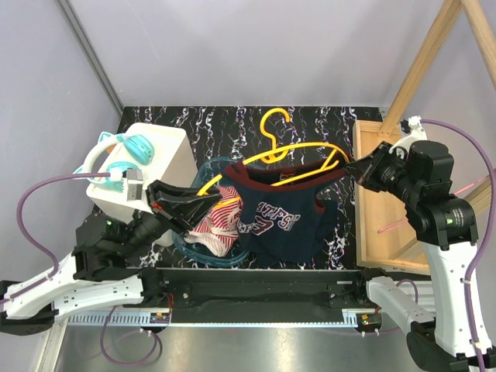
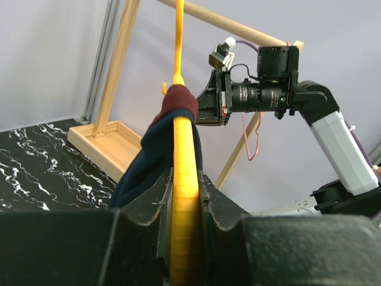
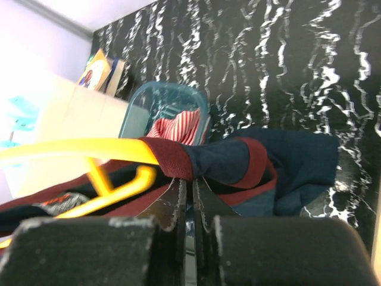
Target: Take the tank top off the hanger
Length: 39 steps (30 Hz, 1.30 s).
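With the navy tank top (image 1: 279, 221) draped on the yellow hanger (image 1: 306, 146) above the table (image 1: 232, 124), left gripper (image 1: 217, 200) clamped on the hanger's left arm, right gripper (image 1: 350, 164) pinched shut on the right strap (image 3: 171, 159), best peel that strap rightward off the tip, left bracing firmly.

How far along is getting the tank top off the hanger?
Done: the left end effector clamps the hanger, and the right end effector is shut on a shoulder of the tank top at the hanger's end. In hand: working that shoulder free. Left: the top hangs on the hanger, so all of it has yet to come off.
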Available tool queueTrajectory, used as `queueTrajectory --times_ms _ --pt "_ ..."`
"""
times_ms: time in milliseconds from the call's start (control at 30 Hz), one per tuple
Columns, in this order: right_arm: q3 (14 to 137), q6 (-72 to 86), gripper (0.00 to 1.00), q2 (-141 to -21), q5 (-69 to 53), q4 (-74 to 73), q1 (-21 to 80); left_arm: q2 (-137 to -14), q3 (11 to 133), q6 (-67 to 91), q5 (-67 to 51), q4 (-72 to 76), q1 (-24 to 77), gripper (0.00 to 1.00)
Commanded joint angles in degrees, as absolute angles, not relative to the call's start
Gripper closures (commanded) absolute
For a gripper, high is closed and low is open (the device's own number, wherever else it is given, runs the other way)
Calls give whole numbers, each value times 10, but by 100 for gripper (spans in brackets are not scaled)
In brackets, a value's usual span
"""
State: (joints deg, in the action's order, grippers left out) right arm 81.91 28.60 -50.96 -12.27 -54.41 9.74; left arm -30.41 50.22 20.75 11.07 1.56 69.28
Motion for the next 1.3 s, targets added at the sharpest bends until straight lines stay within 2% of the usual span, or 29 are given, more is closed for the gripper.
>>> queueTrajectory --times_ms 0,133,300,433,467,533,600,667,767,900,1033,1267 --pt "810 294 100 -504 -54 -538 98 -266 526 192 119 53 693 100" --pt "789 300 100 -499 -76 -535 98 -246 515 188 124 72 693 100" --pt "765 306 99 -487 -188 -517 98 -287 535 189 98 118 693 100" --pt "776 287 81 -476 -219 -553 98 -328 547 189 89 151 693 100" --pt "780 283 68 -470 -214 -562 97 -340 551 187 95 154 693 100" --pt "802 262 50 -460 -205 -595 98 -361 562 176 105 151 693 100" --pt "840 238 42 -461 -192 -640 98 -375 570 168 110 146 693 100" --pt "880 217 29 -464 -181 -674 98 -395 565 169 115 148 693 100" --pt "928 197 18 -471 -185 -690 98 -413 555 177 110 160 693 100" --pt "984 171 13 -504 -213 -698 98 -428 545 188 103 175 693 100" --pt "1019 156 5 -526 -252 -646 98 -451 544 198 91 190 693 100" --pt "1064 207 6 -597 -333 -517 98 -474 559 203 81 187 693 100"
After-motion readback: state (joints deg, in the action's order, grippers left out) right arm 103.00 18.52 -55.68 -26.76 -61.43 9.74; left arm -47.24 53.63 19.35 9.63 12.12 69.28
